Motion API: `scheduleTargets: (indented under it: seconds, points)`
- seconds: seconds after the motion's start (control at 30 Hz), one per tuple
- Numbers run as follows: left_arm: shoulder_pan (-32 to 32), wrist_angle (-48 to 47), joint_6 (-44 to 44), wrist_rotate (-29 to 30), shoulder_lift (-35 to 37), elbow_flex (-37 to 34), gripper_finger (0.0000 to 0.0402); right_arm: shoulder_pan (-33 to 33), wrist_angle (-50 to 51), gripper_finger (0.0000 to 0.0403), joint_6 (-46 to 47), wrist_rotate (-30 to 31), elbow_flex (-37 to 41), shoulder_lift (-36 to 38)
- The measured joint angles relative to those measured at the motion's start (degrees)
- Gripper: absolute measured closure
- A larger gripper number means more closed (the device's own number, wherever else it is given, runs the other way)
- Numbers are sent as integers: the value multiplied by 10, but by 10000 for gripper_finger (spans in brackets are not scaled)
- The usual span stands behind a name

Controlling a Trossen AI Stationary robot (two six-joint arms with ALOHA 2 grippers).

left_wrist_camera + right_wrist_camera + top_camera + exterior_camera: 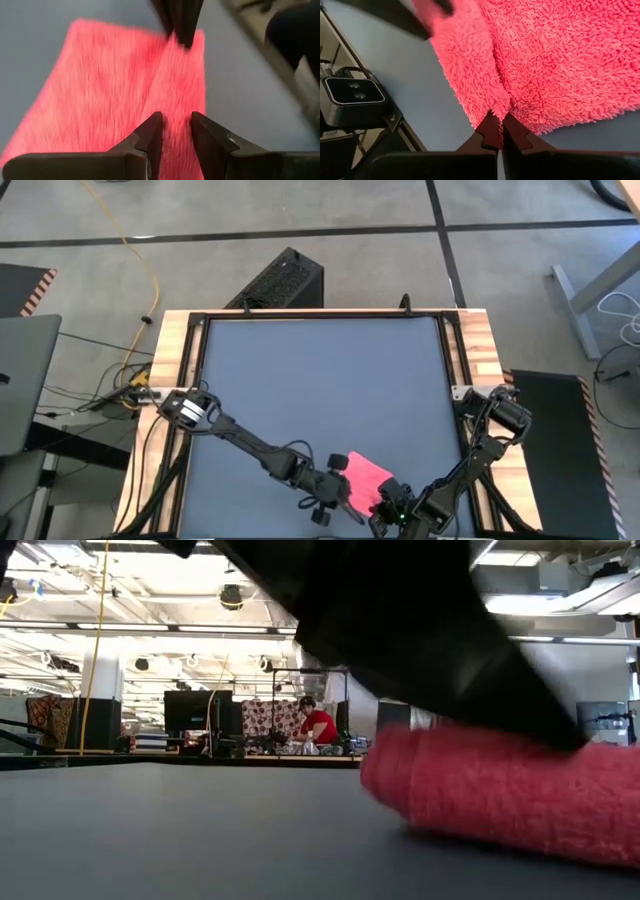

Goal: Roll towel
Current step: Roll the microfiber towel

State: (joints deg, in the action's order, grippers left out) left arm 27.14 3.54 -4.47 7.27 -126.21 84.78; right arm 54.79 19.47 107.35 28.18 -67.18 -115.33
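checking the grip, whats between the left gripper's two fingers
Pink towel fabric fills the narrow gap between the left gripper's fingers in the left wrist view; nothing else lies there. The right gripper pinches the same towel.

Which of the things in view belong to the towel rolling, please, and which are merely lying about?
Job: towel; left gripper, open over it; right gripper, pinching its edge.

Lying about: black box and yellow cable on the floor; laptop.
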Motion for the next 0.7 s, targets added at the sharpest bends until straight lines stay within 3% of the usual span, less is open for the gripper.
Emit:
scheduleTargets:
  seconds: [0.2,0.47,0.7]
  points:
    - [-3,-47,-30,19,-6,2,314,-1,-4,372,2,2,0,0]
    - [-13,-64,-64,5,-28,3,362,-2,-16,312,1,18,0,0]
    - [-29,-80,-107,-59,-45,6,397,18,-1,280,-27,55,2,21]
